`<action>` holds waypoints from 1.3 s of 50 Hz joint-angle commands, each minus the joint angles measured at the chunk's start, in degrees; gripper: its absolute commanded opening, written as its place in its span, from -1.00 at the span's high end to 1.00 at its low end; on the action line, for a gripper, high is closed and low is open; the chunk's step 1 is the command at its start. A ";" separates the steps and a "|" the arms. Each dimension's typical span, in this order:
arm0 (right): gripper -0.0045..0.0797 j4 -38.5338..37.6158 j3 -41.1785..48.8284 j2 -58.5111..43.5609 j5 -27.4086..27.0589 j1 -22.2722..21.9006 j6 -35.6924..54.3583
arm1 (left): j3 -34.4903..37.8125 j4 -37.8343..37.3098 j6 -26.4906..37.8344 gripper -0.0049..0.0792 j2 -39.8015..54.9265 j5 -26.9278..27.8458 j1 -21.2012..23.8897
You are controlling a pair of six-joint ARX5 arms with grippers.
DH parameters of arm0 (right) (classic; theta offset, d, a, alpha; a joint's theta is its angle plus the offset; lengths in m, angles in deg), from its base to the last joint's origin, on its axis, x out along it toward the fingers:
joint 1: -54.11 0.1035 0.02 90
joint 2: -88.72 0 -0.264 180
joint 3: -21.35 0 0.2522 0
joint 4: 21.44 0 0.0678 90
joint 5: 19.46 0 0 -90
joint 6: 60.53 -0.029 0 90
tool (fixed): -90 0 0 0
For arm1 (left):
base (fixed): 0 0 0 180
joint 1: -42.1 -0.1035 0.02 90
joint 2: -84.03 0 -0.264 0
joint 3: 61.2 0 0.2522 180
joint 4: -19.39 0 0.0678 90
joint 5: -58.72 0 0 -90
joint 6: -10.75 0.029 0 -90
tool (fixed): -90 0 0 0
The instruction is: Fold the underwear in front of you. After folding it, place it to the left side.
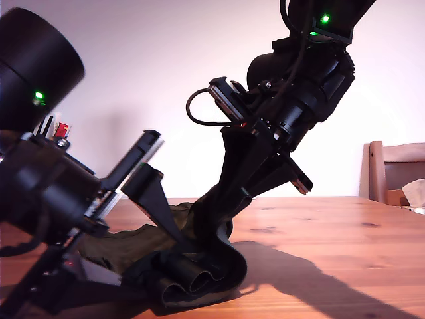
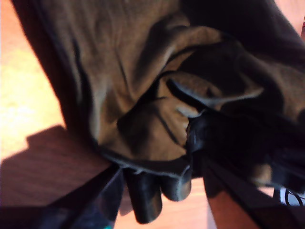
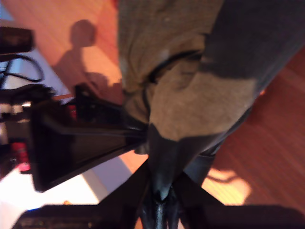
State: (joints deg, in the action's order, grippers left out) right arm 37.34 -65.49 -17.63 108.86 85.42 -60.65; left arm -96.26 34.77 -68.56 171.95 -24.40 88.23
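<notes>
Our second gripper [image 3: 159, 193] has its fingers clamped on a fold of the underwear [image 1: 199, 262], lifting that part off the desk [image 1: 332, 246] while the rest lies bunched below. Our first gripper [image 2: 159, 191] sits low by the exterior view's left; cloth crowds its fingers and blur hides them, so we cannot tell whether they grip.

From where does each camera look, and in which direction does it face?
Exterior view: low, facing across the table at both arms and the underwear.
First wrist view: on my first end effector, looking down onto bunched cloth; its fingers show.
Second wrist view: on my second end effector, looking down the hanging cloth; the other arm shows.
All share the underwear.
</notes>
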 commanded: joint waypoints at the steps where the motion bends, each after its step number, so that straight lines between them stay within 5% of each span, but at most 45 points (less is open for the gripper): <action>1: 0.92 -0.04 0.70 -0.28 0.35 0.57 0.15 | -0.50 -0.35 0.52 -0.12 2.49 0.85 -0.55; 11: 0.92 0.00 0.70 -0.28 0.37 0.57 0.17 | -1.22 -0.42 0.66 0.15 3.10 4.90 -1.77; 21: 0.92 -0.11 0.70 -0.28 0.37 0.57 0.17 | -1.22 -0.37 -0.24 0.95 3.10 6.36 -2.51; 40: 0.92 2.86 0.63 -0.28 0.28 -0.33 2.36 | -1.22 1.68 -0.85 0.93 -0.77 15.28 -2.64; 65: 0.92 15.63 -2.54 1.97 -0.96 -6.86 6.54 | -1.22 -8.33 -2.43 0.93 -13.46 22.21 -3.91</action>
State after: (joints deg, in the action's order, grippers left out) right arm 52.72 -66.10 -17.56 107.75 78.01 -54.47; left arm -97.88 26.25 -70.44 159.45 -3.20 84.99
